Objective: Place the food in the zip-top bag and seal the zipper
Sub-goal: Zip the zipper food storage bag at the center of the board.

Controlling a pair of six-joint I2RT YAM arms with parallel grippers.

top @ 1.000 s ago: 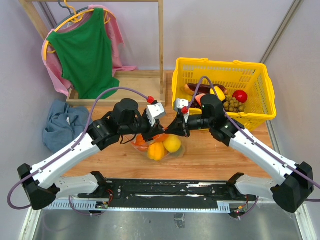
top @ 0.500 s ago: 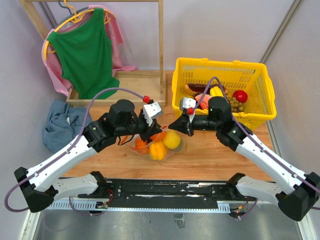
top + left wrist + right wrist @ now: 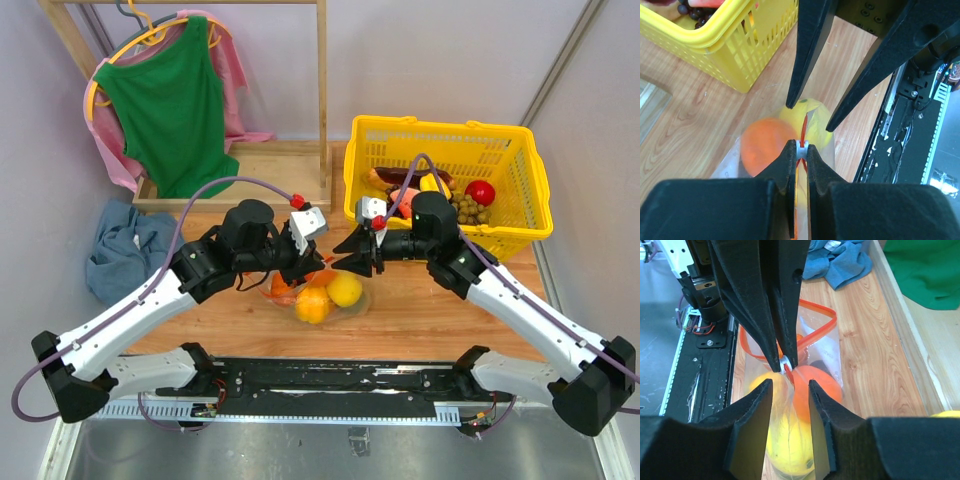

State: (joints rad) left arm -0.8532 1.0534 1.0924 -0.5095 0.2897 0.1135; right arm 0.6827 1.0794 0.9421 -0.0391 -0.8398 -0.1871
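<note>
Near the middle of the top view, lower left of the yellow basket [image 3: 500, 240], the zip-top bag [image 3: 322, 297] with orange and yellow food [image 3: 344, 288] inside has its zipper [image 3: 815, 333] pinched by the closed left gripper [image 3: 800, 148], while the right gripper [image 3: 790, 384] faces that pinch, jaws apart, holding nothing.

The zip-top bag [image 3: 830, 351] is clear, glossy, crinkled plastic; its zipper [image 3: 819, 308] a smooth orange-red strip. The food [image 3: 815, 386] inside looks glossy. The basket [image 3: 440, 125] is yellow lattice plastic, the table [image 3: 430, 312] grained wood.
</note>
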